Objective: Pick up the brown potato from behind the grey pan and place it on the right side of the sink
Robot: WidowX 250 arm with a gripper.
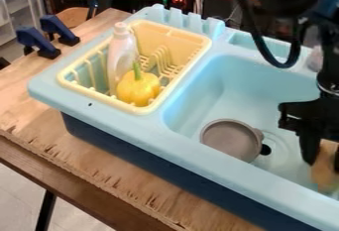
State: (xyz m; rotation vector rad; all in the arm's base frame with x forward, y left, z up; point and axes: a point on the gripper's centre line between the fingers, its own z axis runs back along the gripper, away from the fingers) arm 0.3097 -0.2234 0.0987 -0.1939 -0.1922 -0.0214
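Since the gripper (pixel 322 156) looks to have the tan thing (pixel 323 171) pinched by its upper part, down in the sink (pixel 165 143) near the grey pan (pixel 228 138), I'd stick with that hold; my guess is light, stiffish, maybe slippery.

No readable text, label, brand, number or sign appears on anything here.

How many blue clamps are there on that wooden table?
2: one clamp at the picture's far left, the other clamp just right of it. The sink may hide more.
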